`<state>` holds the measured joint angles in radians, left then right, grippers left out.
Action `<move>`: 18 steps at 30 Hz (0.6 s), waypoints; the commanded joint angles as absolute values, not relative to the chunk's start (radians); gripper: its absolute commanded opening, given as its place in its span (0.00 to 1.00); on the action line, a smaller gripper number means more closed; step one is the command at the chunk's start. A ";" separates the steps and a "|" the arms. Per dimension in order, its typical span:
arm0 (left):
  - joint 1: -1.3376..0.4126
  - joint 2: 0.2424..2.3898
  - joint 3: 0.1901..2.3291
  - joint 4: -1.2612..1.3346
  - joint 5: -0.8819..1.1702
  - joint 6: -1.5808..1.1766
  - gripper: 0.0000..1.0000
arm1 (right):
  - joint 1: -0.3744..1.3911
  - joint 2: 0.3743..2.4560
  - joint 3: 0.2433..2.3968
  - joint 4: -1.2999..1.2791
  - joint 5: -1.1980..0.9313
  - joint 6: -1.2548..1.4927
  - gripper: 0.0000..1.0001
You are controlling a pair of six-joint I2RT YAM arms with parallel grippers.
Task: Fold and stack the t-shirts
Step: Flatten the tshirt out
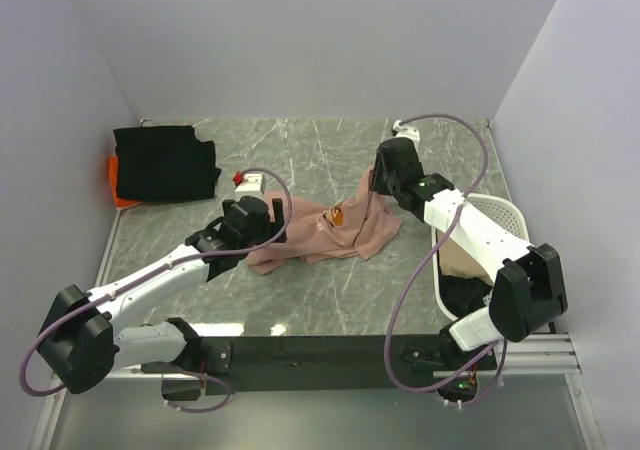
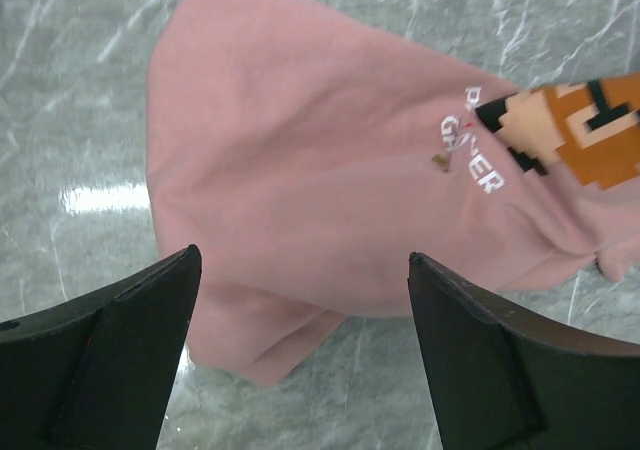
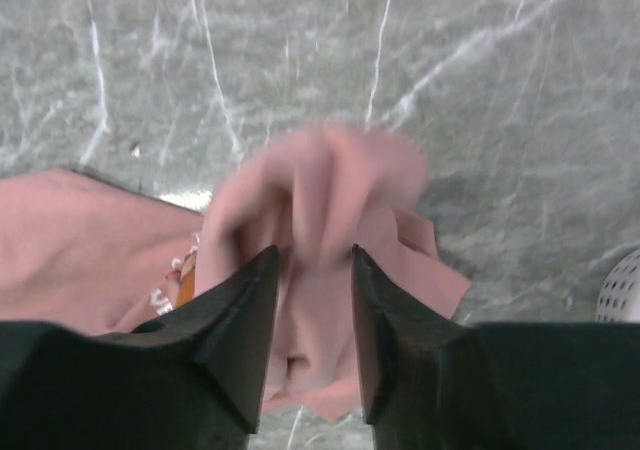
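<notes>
**Left gripper** point(image 2: 302, 270): jaws set wide apart, nothing between them. It hovers low over the 9 o'clock end of the dusty-pink t-shirt point(image 1: 320, 235), fingers pointing toward 3 o'clock. In its wrist view the cloth lies spread out below the gap.

**Right gripper** point(image 3: 312, 260): jaws part-way apart, leaving a narrow gap. A bunched fold of the pink cloth fills that gap and is blurred in the wrist view, so I cannot tell whether the fingers press on it. From where I stand, the gripper sits above the shirt's 2 o'clock corner, and the cloth rises in a peak to meet it.

**Dusty-pink t-shirt**: crumpled, not folded, on the middle of the grey marble table point(image 1: 330, 295), between the two grippers. The pixel-art graphic point(image 2: 580, 130), orange and black, faces up, with the small white text point(image 2: 472, 150) just beside it.

**Black t-shirt** point(image 1: 165, 162): folded, in the table's 10 o'clock corner, well apart from both grippers. It lies on the orange t-shirt point(image 1: 118, 188), of which only an edge shows at 9 o'clock of the black one.

**White mesh basket** point(image 1: 500, 210): at the 3 o'clock edge of the table, partly hidden beneath the right arm, with pale and dark cloth inside
</notes>
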<state>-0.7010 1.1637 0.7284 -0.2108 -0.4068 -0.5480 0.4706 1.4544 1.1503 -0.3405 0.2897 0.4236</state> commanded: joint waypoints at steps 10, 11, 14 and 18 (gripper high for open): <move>-0.704 1.209 0.664 -0.224 -0.374 -0.620 0.93 | 0.468 1.327 0.999 -0.279 0.212 0.454 0.66; -0.704 1.232 0.667 -0.224 -0.374 -0.620 0.93 | 0.468 1.310 0.985 -0.275 0.201 0.454 0.67; -0.704 1.259 0.675 -0.210 -0.370 -0.617 0.93 | 0.468 1.286 0.931 -0.264 0.184 0.463 0.67; -0.704 1.266 0.689 -0.201 -0.348 -0.617 0.93 | 0.468 1.261 0.881 -0.265 0.189 0.472 0.68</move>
<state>-0.7010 1.2709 0.6682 -0.2306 -0.3733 -0.6067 0.4706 1.2976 0.9077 -0.2985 0.1959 0.4561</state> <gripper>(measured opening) 0.929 0.675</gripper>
